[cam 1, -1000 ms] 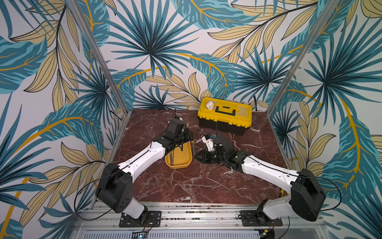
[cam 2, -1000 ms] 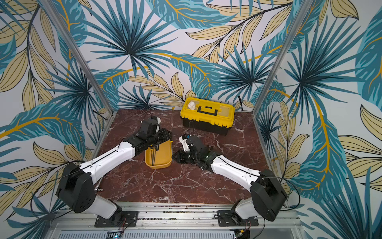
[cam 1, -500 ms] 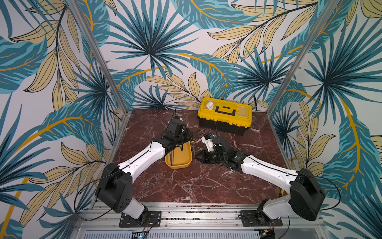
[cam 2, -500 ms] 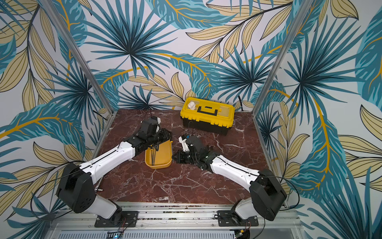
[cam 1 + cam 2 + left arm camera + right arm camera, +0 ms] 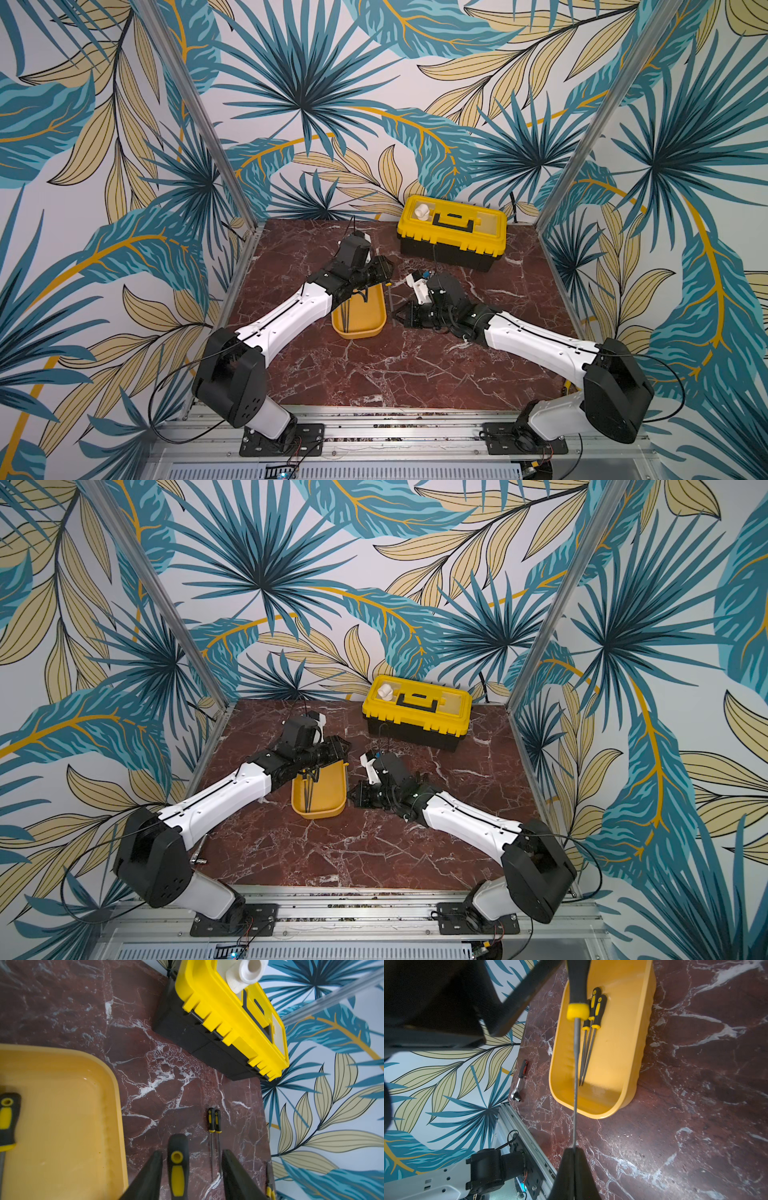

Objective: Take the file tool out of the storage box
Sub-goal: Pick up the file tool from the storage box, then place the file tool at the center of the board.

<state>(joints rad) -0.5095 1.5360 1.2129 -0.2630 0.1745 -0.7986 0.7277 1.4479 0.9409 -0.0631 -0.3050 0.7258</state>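
The file tool (image 5: 577, 1012) has a black handle, a yellow collar and a thin grey shaft. My right gripper (image 5: 574, 1149) is shut on the tip of that shaft. My left gripper (image 5: 191, 1153) stands open, with the file's handle (image 5: 178, 1167) between its fingers and a gap on each side. In both top views the file (image 5: 390, 297) hangs just beside the right wall of the orange-yellow storage box (image 5: 359, 328) (image 5: 320, 804). It spans from the left gripper (image 5: 384, 270) to the right gripper (image 5: 397, 318). More files (image 5: 593, 1014) lie inside the box (image 5: 633, 1043).
A yellow-lidded black toolbox (image 5: 453, 237) stands at the back with a white pipe fitting (image 5: 245, 974) on its lid. Two files (image 5: 214, 1124) lie on the marble between box and toolbox. A ratchet wrench (image 5: 199, 852) lies by the left arm's base.
My left gripper's jaws have opened off the file's handle. The right gripper stays shut on the shaft, and neither arm has shifted noticeably.
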